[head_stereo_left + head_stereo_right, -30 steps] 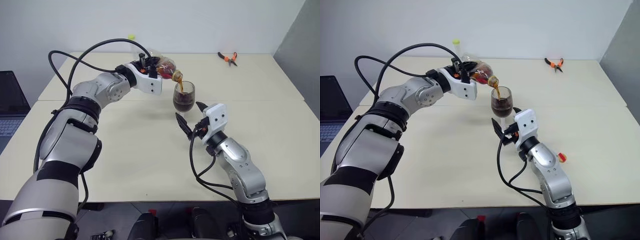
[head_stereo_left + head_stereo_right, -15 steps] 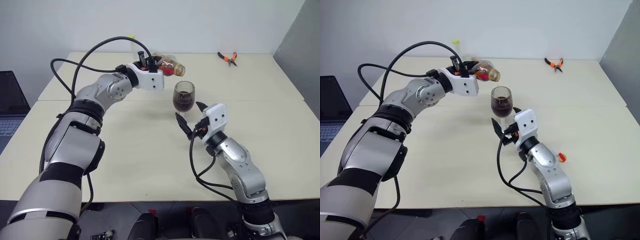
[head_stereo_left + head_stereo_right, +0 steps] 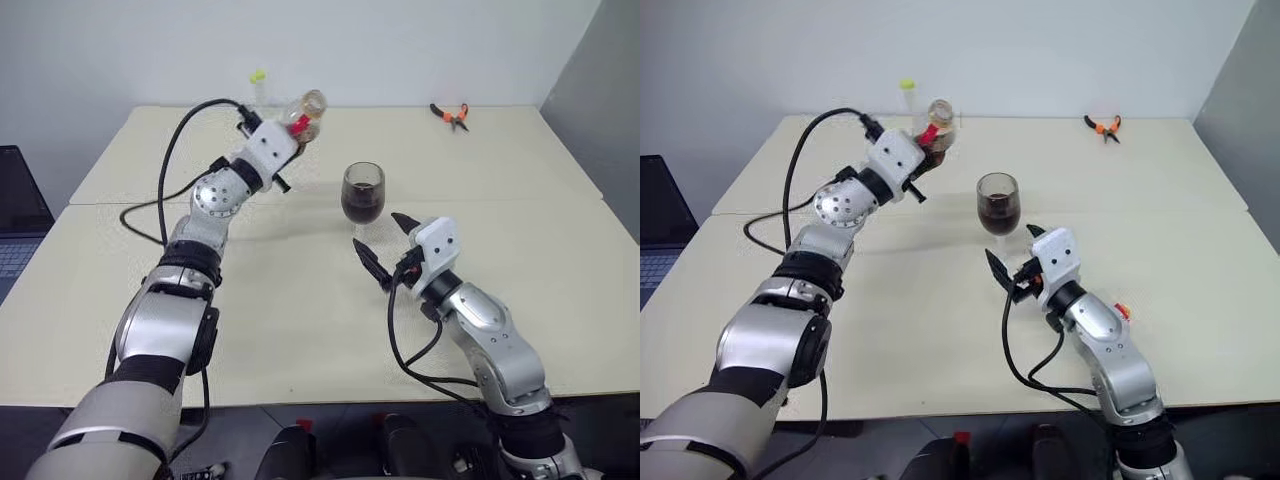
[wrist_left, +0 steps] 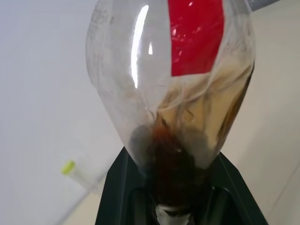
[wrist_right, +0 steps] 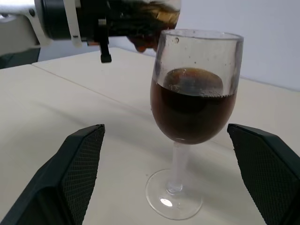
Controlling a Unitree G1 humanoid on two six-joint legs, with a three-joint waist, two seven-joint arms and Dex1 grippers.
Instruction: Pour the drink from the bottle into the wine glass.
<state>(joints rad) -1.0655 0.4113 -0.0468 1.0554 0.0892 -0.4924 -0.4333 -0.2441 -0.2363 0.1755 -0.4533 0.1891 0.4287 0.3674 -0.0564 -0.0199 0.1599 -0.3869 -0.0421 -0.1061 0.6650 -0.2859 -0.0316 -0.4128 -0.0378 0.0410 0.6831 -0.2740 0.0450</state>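
Note:
My left gripper point(image 3: 293, 128) is shut on the bottle point(image 3: 306, 107), held tilted in the air over the back of the table, left of the wine glass point(image 3: 362, 192) and apart from it. In the left wrist view the bottle point(image 4: 178, 89) is clear with a red label, and a little dark drink point(image 4: 171, 161) is pooled at the end between my fingers point(image 4: 115, 197). The wine glass point(image 5: 193, 93) stands upright, its bowl about half full of dark drink point(image 5: 190, 115). My right gripper point(image 3: 385, 250) rests open just in front of the glass foot, its fingers point(image 5: 70, 178) to either side and not touching it.
Orange-handled pliers point(image 3: 450, 114) lie at the table's back right. A thin tube with a yellow-green cap point(image 3: 259, 86) stands at the back edge behind the bottle. A dark laptop point(image 3: 15, 215) sits off the table's left side. A small orange thing point(image 3: 1120, 310) lies right of my right forearm.
The left gripper has drawn the bottle back from over the glass, to the left, and rolled it mouth-up, so the stream has stopped. The right gripper has drawn back slightly from the glass.

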